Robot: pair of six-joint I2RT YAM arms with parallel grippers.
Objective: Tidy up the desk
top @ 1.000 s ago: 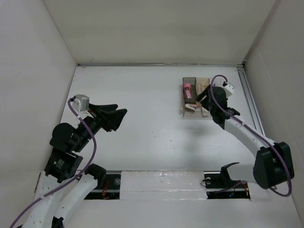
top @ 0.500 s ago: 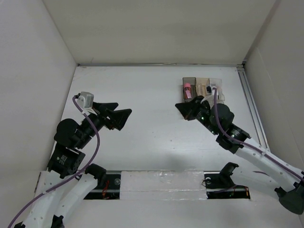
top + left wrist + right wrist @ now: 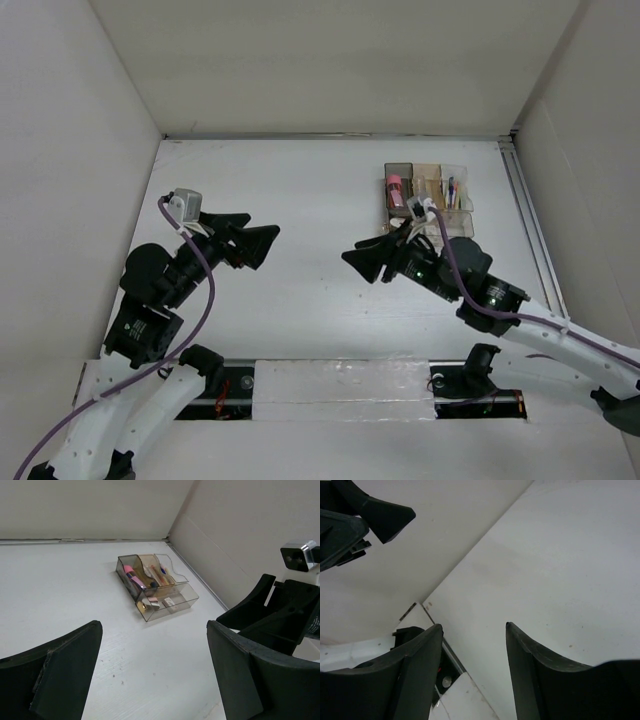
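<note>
The right pincer [image 3: 358, 258], released and empty, has drawn back from the tray [image 3: 468, 210] now behind it, so that deposit looks finished; opposite, the left pincer [image 3: 262, 238] hangs spread and empty. Beneath both lies the matte white bench [image 3: 300, 190]; the tray is clear, smoky, hard-walled plastic with compartments.

tray [image 3: 428, 196] on desk [image 3: 300, 185], far right

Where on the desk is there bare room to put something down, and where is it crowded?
Bare: the far-left desk between the back wall and the left gripper; also the middle gap between the left gripper and the right gripper. Crowded: the far right, where the filled clear tray lies near the metal rail.
</note>
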